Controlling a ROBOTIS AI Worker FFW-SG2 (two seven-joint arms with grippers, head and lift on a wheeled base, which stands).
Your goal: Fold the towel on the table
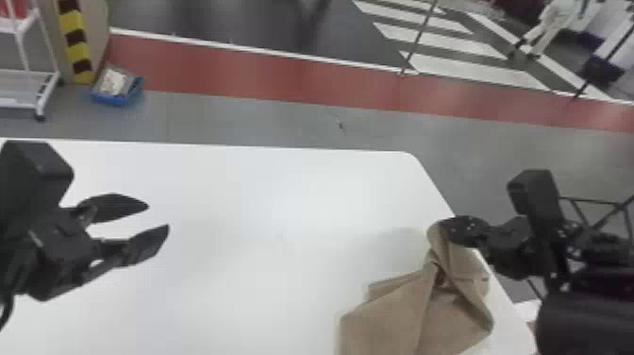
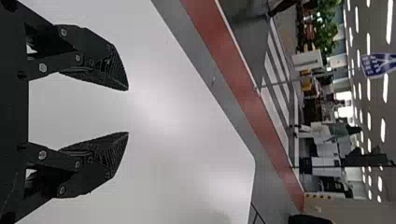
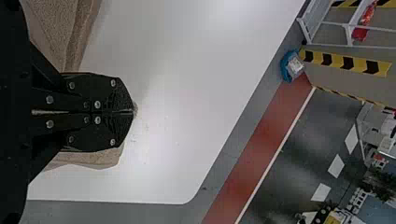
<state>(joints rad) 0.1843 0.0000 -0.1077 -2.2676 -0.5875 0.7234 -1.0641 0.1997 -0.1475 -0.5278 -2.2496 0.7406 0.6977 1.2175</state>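
Tan towel (image 1: pixel 382 321) bunched at near R of worktop (image 1: pixel 259 198), running out of head view's bottom edge. R hand (image 1: pixel 448 230) clamped tight on its raised, gathered end, nr worktop's R edge. L hand (image 1: pixel 158 216) over L side, fingers wide apart. Past worktop: grey flr (image 1: pixel 283 125), w/ wht rack (image 1: pixel 43 97) & blue tub (image 1: pixel 115 100) far L, then red strip (image 1: pixel 264 78).

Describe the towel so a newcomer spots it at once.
Find the white table, then its edge on the robot's right. There, partly lifted in the closed right hand, is the towel. Brown and creased, it stands apart from the smooth white surface and the black hand.
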